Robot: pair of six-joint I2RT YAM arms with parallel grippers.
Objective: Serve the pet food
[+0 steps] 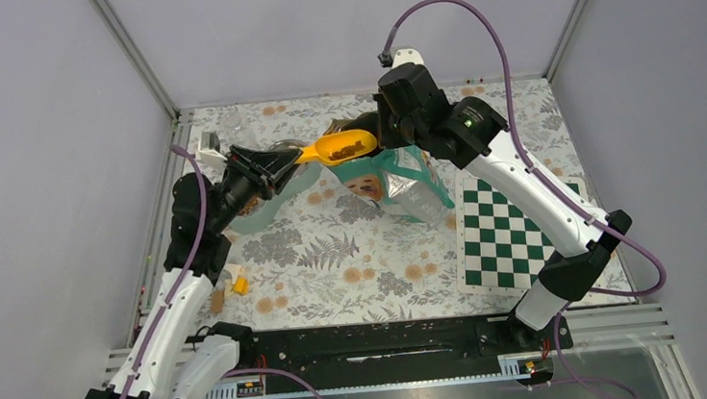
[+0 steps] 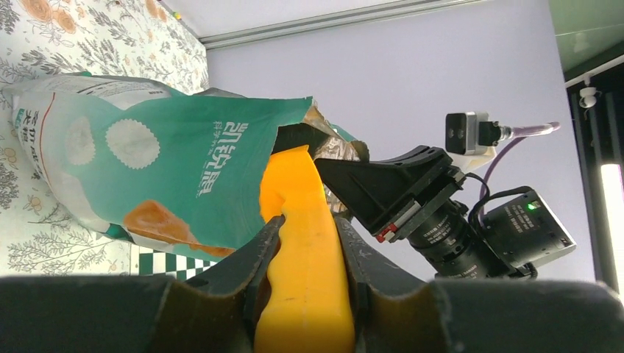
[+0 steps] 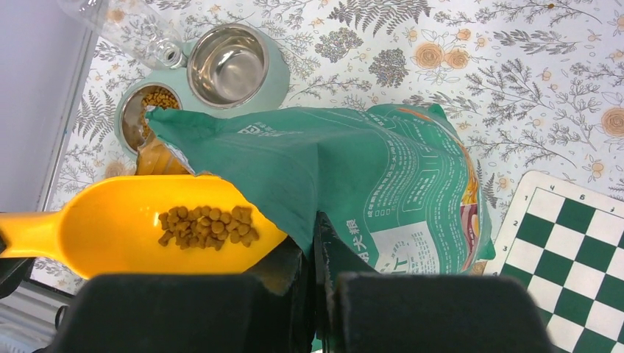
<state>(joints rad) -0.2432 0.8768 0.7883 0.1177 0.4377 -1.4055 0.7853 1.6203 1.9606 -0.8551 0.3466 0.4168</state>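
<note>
My left gripper (image 2: 305, 228) is shut on the handle of a yellow scoop (image 1: 334, 148). The scoop (image 3: 140, 224) holds a small heap of brown pet food (image 3: 207, 226) and hangs level just outside the mouth of the green pet food bag (image 3: 353, 176). My right gripper (image 3: 315, 243) is shut on the bag's upper edge and holds it up. A pale green double feeder (image 3: 276, 73) lies beyond; one steel bowl (image 3: 151, 110) holds some kibble, the other (image 3: 227, 65) is bare. In the top view the bag (image 1: 406, 180) lies mid-table.
A green-and-white chessboard mat (image 1: 517, 233) lies at the right. A clear plastic bottle (image 3: 125, 26) lies by the feeder. Small yellow and wooden blocks (image 1: 236, 285) sit near the left arm. The table has a floral cloth (image 1: 355, 257).
</note>
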